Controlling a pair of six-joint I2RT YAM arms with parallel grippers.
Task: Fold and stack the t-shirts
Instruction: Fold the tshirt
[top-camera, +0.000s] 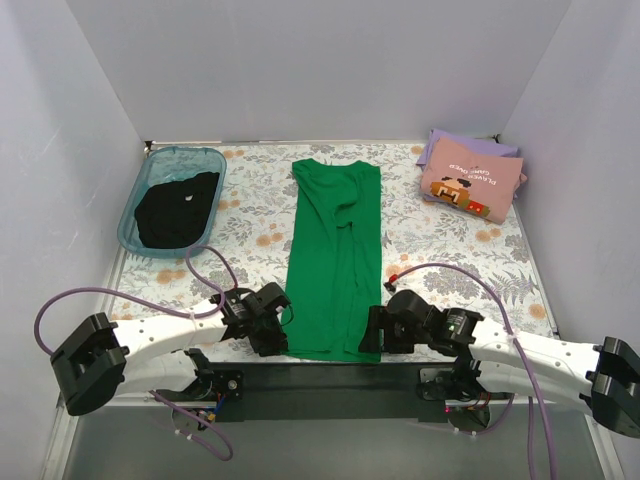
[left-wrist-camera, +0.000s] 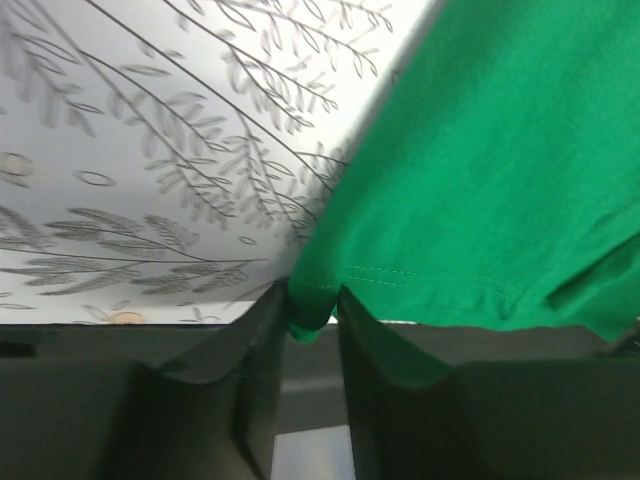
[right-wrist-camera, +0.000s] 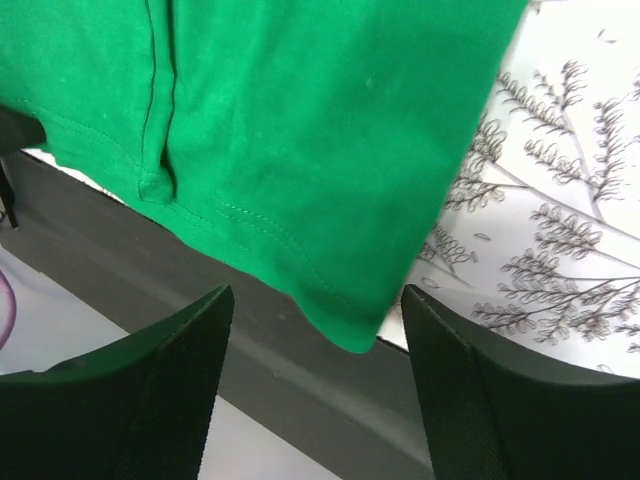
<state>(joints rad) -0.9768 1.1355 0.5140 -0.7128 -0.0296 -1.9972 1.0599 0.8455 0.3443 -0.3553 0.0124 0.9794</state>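
Top external view: on the tabletop (top-camera: 260, 215), the green t-shirt (top-camera: 335, 260) stretches away from both hands. Its near corner is clamped in the left hand (left-wrist-camera: 312, 320). The right hand (right-wrist-camera: 315, 330) gapes, with the other corner just ahead, ungripped. Lifting now would likely skew the fold, or the thin pinch could slip.

You're looking at 2 arms: left arm (top-camera: 150, 340), right arm (top-camera: 530, 350), white link shells, black joint housings | left gripper (top-camera: 272, 318), right gripper (top-camera: 376, 332): matte black, 2 wedge fingers each | lavender cables (top-camera: 445, 264) looping off both, red plug (top-camera: 397, 279) on your right one
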